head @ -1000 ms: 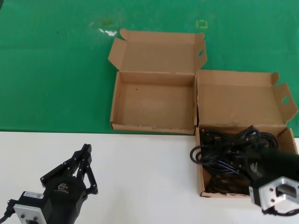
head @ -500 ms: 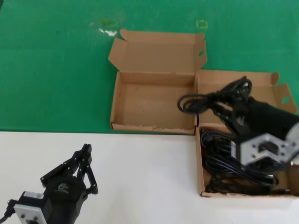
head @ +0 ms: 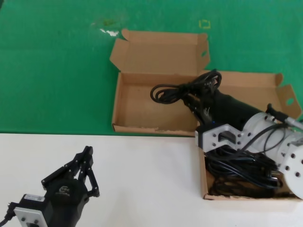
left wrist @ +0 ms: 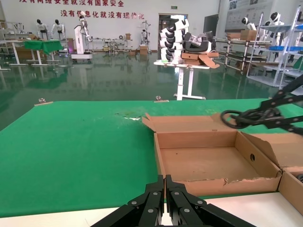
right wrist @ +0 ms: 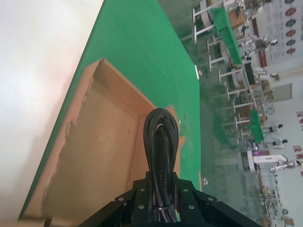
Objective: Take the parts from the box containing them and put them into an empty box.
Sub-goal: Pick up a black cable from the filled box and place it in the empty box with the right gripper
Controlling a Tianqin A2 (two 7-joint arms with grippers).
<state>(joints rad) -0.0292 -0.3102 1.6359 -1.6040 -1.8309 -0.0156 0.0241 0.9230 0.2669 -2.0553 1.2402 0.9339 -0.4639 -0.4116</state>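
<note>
Head view shows the right gripper (head: 196,101) carrying one folded power cord (head: 182,90) above the empty box (head: 124,106), the one with the frayed whitish front rim; its jaws are closed around the bundle near the middle of its length, with a looped end jutting out toward the robot's left over the box floor; the right wrist view confirms it, the cord (right wrist: 161,142) pinched between the fingers with its loop standing out beyond them over the bare cardboard (right wrist: 94,137). The remaining cords (head: 241,165) lie tangled in the source box (head: 203,182) on the right, just beside the empty one. The left gripper (head: 80,172) rests over the white part of the counter (head: 151,179), well apart from both boxes, its jaws brought together on nothing. The cord looks light, limp and rubbery; a grip across the whole folded bundle near its middle seems best, since a hold on a single strand would likely let the folds spill open, and free loops may snag the neighbouring cords or a box wall; the rubber should resist slipping.
</note>
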